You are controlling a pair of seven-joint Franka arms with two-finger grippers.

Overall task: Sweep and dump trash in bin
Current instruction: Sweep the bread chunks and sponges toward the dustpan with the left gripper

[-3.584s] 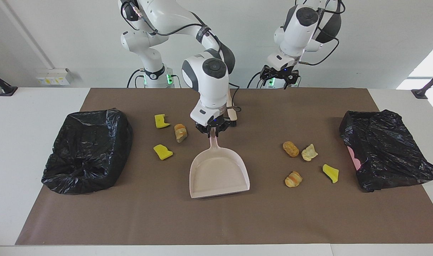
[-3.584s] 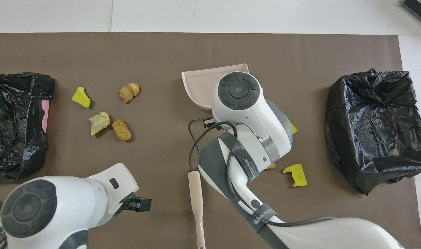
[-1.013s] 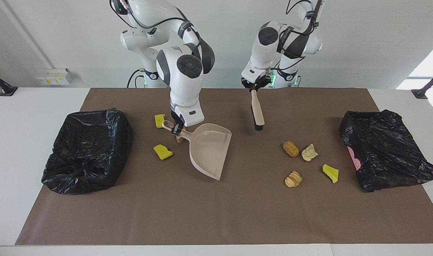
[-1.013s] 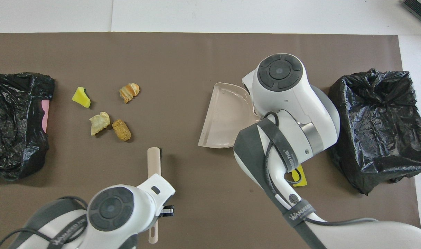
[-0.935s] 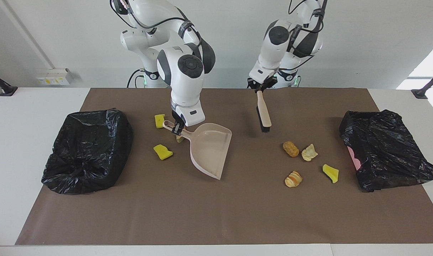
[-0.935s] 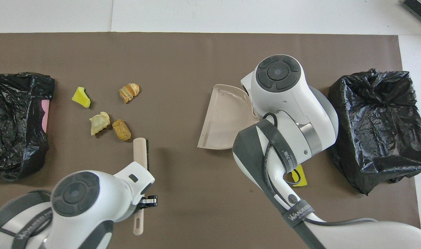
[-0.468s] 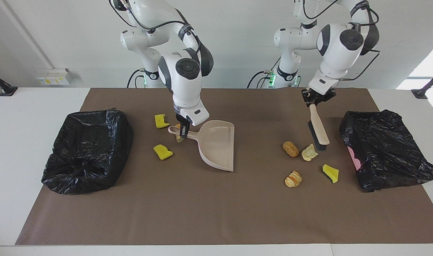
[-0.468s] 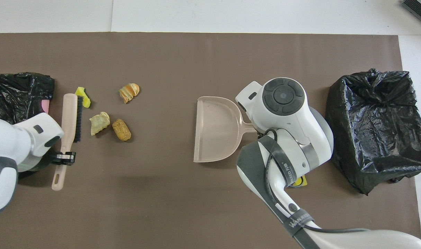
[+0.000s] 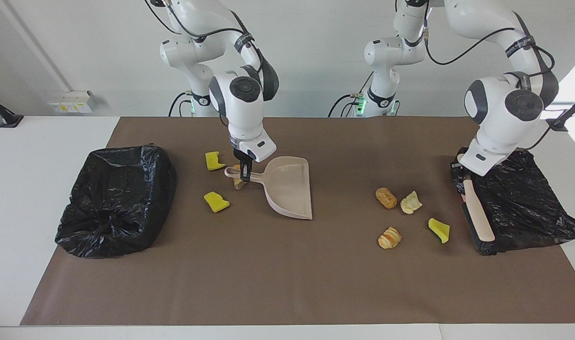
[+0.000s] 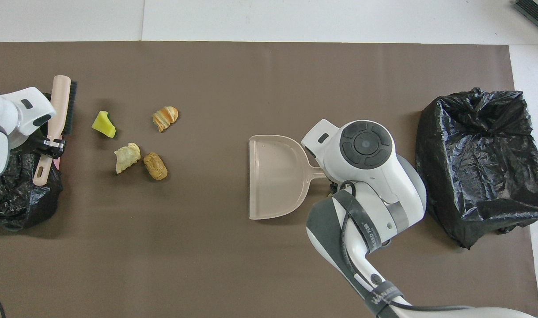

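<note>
1. I start at the right arm's end of the mat (image 9: 268, 283). The black-bagged bin (image 9: 117, 200) sits there, and I see no trash inside it.
2. Beside that bin, two yellow wedges (image 9: 213, 160) (image 9: 216, 201) lie loose on the mat, unswept.
3. The right gripper (image 9: 244, 172) is clamped on the handle of the dustpan (image 9: 290, 189). A bread lump (image 9: 239, 183) peeks out from under the handle. So that's three pieces at this end.
4. The pan is tilted, its mouth facing the left arm's end, and it is empty. I can't tell whether the lip touches the mat.
5. There is bare mat in the middle, then the other cluster: a brown lump (image 9: 386, 198), a pale lump (image 9: 410, 202) just beside it, a striped roll (image 9: 390, 237) and a third wedge (image 9: 439, 230). All four are well apart from the pan's mouth.
6. The left gripper (image 9: 462, 177) is shut on the handle of the brush (image 9: 476, 212). It hangs over the edge of the second bin (image 9: 528, 203), bristles toward the cluster.
7. My read: both tools are in hand and all seven pieces are on the mat. Nothing is swept and nothing is dumped, so the whole job is left.
</note>
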